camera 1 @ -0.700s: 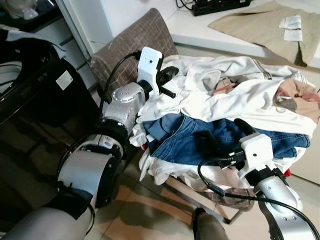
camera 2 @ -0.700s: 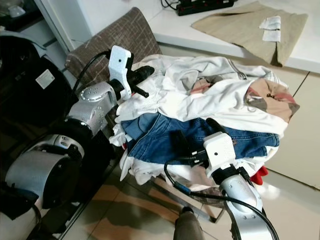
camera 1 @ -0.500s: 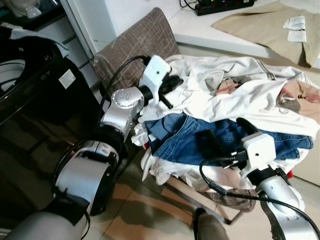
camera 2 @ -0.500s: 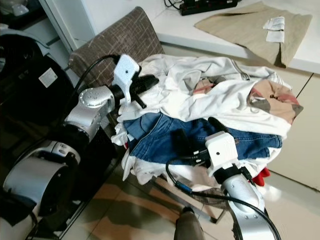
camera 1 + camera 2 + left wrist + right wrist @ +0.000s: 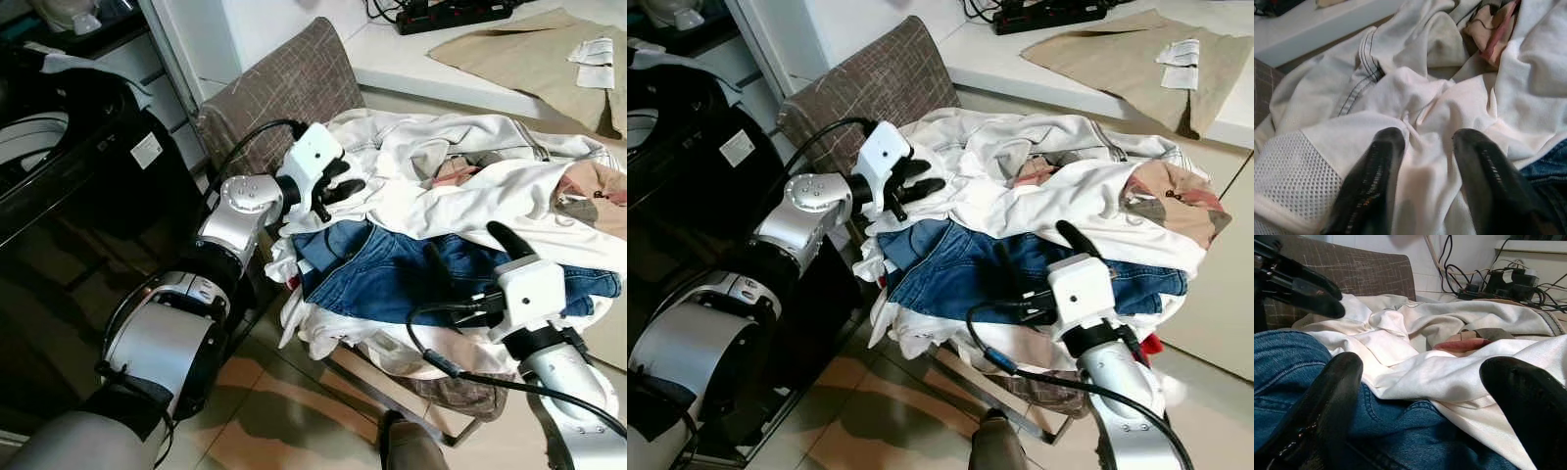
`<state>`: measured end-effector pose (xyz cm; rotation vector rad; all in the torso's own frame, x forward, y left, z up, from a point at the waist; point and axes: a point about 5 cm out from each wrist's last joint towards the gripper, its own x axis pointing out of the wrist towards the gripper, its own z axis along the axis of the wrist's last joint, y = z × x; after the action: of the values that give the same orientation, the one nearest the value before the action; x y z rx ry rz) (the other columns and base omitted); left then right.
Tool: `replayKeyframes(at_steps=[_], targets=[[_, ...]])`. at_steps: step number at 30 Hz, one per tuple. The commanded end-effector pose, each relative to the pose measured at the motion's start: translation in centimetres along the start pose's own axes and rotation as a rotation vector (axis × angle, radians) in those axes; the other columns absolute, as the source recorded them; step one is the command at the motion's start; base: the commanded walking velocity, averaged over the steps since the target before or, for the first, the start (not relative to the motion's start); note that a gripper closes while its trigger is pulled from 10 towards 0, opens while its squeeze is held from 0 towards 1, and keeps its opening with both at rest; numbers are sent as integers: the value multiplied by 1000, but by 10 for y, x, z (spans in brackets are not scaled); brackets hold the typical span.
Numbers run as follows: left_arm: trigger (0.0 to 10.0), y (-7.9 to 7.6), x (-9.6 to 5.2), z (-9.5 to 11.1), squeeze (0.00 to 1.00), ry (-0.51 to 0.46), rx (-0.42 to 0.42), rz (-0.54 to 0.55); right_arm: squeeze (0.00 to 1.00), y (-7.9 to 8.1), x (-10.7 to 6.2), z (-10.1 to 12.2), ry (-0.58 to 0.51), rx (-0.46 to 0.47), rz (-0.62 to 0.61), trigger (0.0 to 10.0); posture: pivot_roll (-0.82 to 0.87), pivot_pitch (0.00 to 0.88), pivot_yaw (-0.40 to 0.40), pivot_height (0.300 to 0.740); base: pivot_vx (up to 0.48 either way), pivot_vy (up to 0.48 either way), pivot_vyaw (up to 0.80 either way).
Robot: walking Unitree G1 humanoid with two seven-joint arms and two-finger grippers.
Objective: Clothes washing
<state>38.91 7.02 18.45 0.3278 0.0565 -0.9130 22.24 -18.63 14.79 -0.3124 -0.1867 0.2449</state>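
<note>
2 open hands, left hand (image 5: 1422, 161) on white garment (image 5: 460, 196), right hand (image 5: 1420, 401) over half-buried jeans (image 5: 392, 279)

Power strip (image 5: 1050, 14), beige cloth (image 5: 1136, 61)

Silver jointed arms, white wrist camera blocks, looping black cables, black fingers (image 5: 1371, 186).

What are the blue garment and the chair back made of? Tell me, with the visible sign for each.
Blue garment: likely denim, matte, with a mottled indigo weave and stitched seams in the right wrist view. Chair back: apparently a woven brown fabric, matte, crossed by pale thread lines in a loose check.
</note>
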Motion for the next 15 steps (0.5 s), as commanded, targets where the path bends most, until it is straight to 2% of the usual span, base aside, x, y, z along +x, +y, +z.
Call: replayKeyframes(at_steps=[1,3,7,9,15], targets=[[10000,-1,-1,-7,1000,24,-67,-11,0,2,0,1,-13,3,0,10000,-326,67,166,740,0,0,0],[10000,-2,1,-7,1000,27,-104,-15,0,3,0,2,-14,2,2,10000,-326,67,166,740,0,0,0],[10000,-5,3,-9,1000,52,-56,-15,0,3,1,3,-24,1,-7,10000,-332,60,167,740,0,0,0],[10000,-6,4,-10,1000,54,-60,-17,0,0,1,5,-36,-5,-30,10000,-335,57,169,740,0,0,0],[10000,-6,6,-7,1000,37,-151,-29,0,-6,1,5,-39,-10,-54,10000,-341,56,174,740,0,0,0]])
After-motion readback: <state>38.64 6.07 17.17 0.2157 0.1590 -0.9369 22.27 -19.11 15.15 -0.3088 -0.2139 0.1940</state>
